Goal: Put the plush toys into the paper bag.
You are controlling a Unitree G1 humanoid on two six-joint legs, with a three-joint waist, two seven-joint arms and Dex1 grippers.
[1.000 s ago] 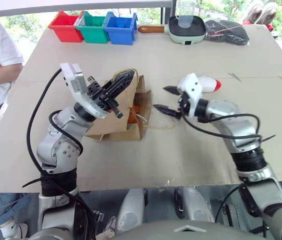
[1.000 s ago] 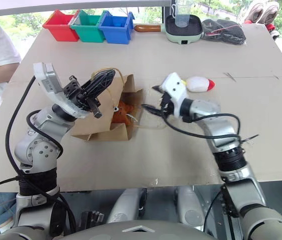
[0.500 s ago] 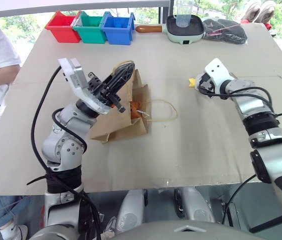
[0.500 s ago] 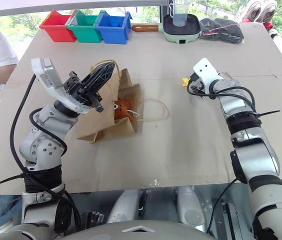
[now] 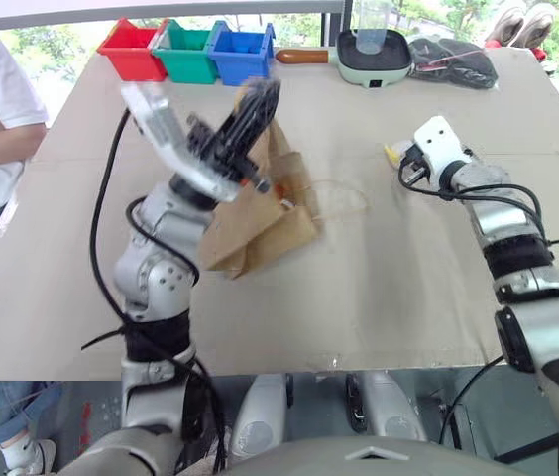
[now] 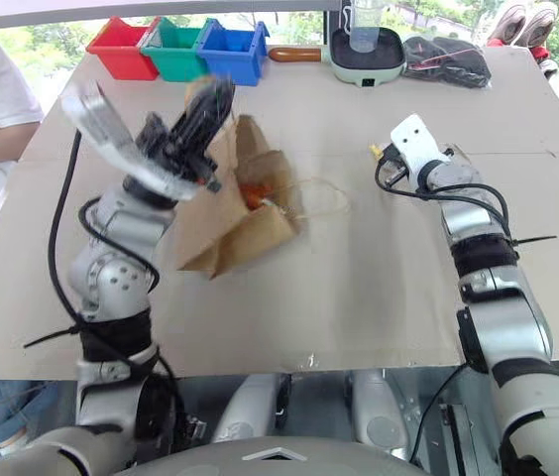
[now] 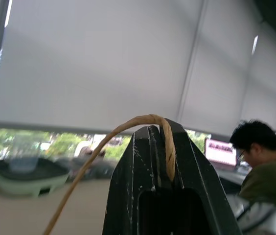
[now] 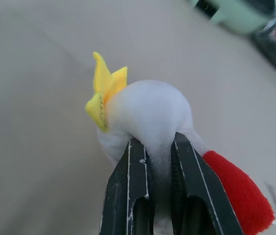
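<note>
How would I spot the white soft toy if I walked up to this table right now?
Start at the big tan table and find the brown paper bag near its middle. Look to the far right of it, where the right gripper has its jaws pinched on the white plush toy. Its yellow star tail and red tip mark it.

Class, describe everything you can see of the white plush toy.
The white plush toy is a soft, fuzzy oval with a yellow felt star at one end and a red tip at the other. It lies on the tan table, pinched at its middle by the right gripper, apart from the paper bag.
</note>
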